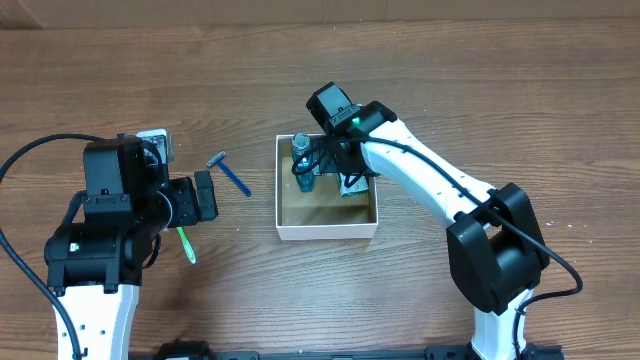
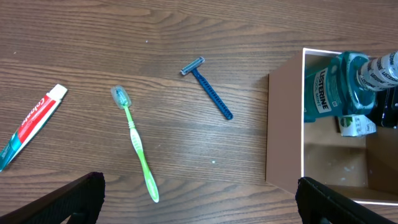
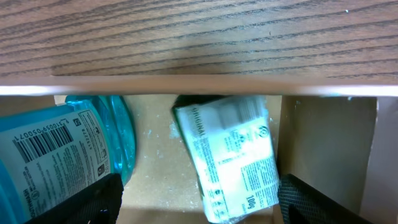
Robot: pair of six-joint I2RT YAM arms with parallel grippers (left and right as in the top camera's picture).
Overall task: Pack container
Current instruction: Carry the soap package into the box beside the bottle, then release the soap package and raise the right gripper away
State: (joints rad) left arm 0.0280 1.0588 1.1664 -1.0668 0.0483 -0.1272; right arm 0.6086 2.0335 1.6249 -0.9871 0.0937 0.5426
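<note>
Overhead, nearest the arm bases, a green toothbrush (image 1: 186, 243) was seen lying on the table just beside the left gripper (image 1: 205, 197), whose jaws were spread wide and held nothing. Farther out, a blue razor (image 1: 230, 175) lay between that gripper and the container (image 1: 327, 231), which stood at the middle of the table. In its far half a blue mouthwash bottle (image 1: 302, 160) and a green-and-white packet (image 1: 352, 185) were already placed, while the near floor was bare. The right gripper (image 1: 335, 165) hung low over them. In the right wrist view its jaws were parted, with the packet between them but apparently not pinched. Packing was judged partly done, at the placing of the packet. Next, the right arm would need lifting clear, and the razor or toothbrush would have to be grasped. A toothpaste tube (image 2: 34, 124) lay outside too.
</note>
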